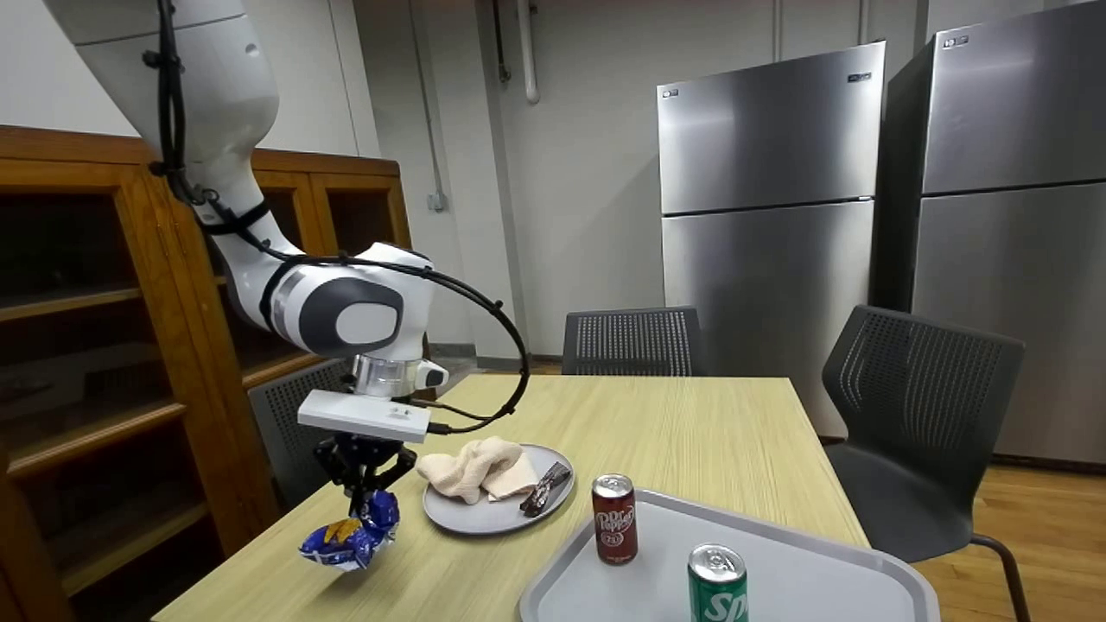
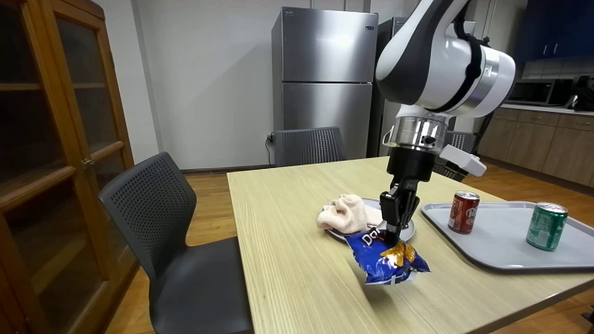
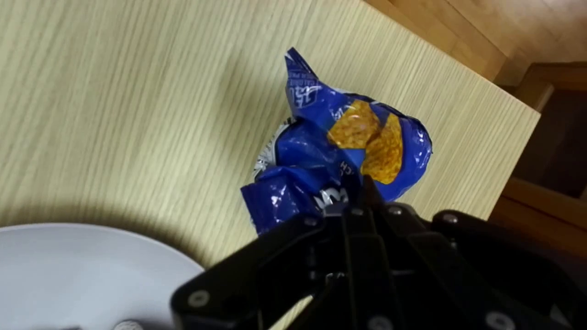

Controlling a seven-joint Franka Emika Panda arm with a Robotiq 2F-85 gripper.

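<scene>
Holding a crumpled blue foil bag of chips [image 2: 385, 265] fast in the closed black two-finger gripper [image 2: 393, 237], clear of the pale wood-grain table [image 2: 287, 241]. Apparently already grasped and lifted; not yet set down or released. Poised, in an exterior view, just left of a round grey plate [image 1: 484, 519] bearing a cream cloth [image 1: 479, 469] and a dark wrapped bar [image 1: 545, 490]. Flanked farther right by a rectangular grey tray [image 1: 804, 570] carrying a dark-red metal can [image 1: 614, 523] and a green metal can [image 1: 718, 590], probably chief obstacles on that side.

The site is a kitchen. In an exterior view: tall stainless-steel refrigerator [image 2: 325, 88], 12 o'clock; boxy silver-and-black microwave [image 2: 532, 91], 2 o'clock; flat-fronted light-wood cabinets [image 2: 536, 144], 3 o'clock.
</scene>
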